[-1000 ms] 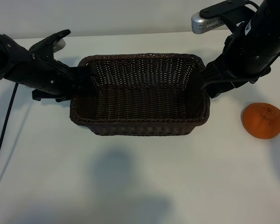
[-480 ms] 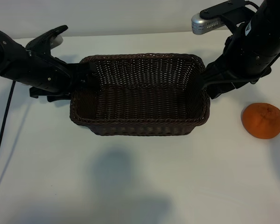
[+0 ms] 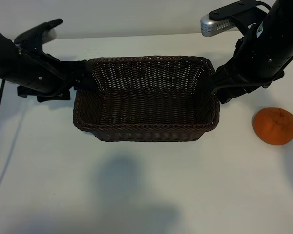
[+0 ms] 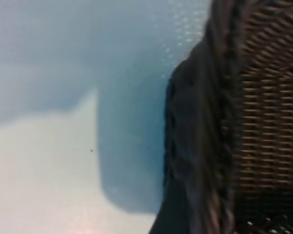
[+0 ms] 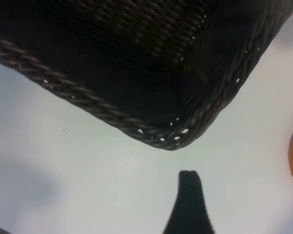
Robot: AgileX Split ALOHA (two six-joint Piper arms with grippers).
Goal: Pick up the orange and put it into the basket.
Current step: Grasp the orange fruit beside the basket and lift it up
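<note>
The orange [image 3: 275,126] lies on the worktop [image 3: 146,185] just beside the right tool [image 3: 219,92], clear of the basket [image 3: 146,132].

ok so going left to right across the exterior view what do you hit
left end effector → basket → right end effector → orange

a white table [image 3: 136,195] carries soft shadows before a pale wall [image 3: 136,14].
</note>
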